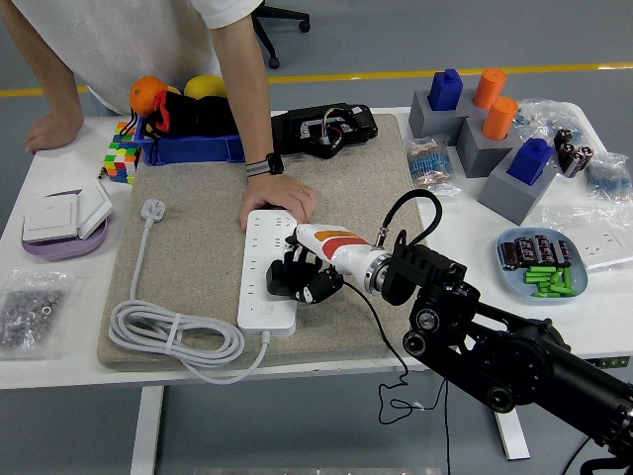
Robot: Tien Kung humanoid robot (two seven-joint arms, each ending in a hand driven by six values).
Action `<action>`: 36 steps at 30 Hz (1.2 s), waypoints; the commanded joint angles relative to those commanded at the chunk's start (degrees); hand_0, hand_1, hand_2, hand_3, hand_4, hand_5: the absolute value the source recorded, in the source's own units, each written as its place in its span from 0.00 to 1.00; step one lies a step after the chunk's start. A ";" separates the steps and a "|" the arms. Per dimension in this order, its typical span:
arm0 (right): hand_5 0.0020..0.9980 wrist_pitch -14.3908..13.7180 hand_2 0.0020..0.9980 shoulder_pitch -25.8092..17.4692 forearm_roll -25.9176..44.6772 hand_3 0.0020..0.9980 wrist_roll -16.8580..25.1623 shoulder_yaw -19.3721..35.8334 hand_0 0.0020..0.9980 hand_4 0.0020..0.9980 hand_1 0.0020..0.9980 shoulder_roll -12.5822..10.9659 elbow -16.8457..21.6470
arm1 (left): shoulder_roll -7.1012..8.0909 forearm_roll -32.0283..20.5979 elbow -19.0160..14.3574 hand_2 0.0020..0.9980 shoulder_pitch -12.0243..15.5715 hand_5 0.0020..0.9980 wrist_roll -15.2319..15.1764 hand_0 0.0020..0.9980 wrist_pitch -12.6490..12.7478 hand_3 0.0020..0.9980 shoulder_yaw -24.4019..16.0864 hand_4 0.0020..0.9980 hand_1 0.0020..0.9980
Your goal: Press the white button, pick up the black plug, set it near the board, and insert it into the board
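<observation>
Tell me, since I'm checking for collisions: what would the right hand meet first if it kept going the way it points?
The right hand points left, so it would likely meet the white power strip first; it already sits at that strip's right edge, though whether they touch is unclear.

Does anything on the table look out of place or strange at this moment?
Nothing looks spilled or damaged. One unusual point: a person's hand presses on the far end of the white power strip, holding it on the beige felt mat while the right hand works beside it.
</observation>
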 joint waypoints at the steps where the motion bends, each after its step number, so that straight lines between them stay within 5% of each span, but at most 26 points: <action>1: 0.00 0.01 0.45 0.11 0.02 0.48 0.00 -0.13 0.40 0.77 0.36 0.00 -0.06 | 0.00 0.00 0.00 0.63 0.01 0.39 -0.01 0.62 0.00 0.69 -0.02 0.52 0.63; 36: 0.00 0.16 0.45 2.56 0.38 0.48 -0.01 -2.60 0.40 0.77 0.36 0.00 -0.52 | 0.16 1.00 0.00 0.63 -0.04 0.39 0.07 0.62 0.08 0.69 -1.12 0.52 0.63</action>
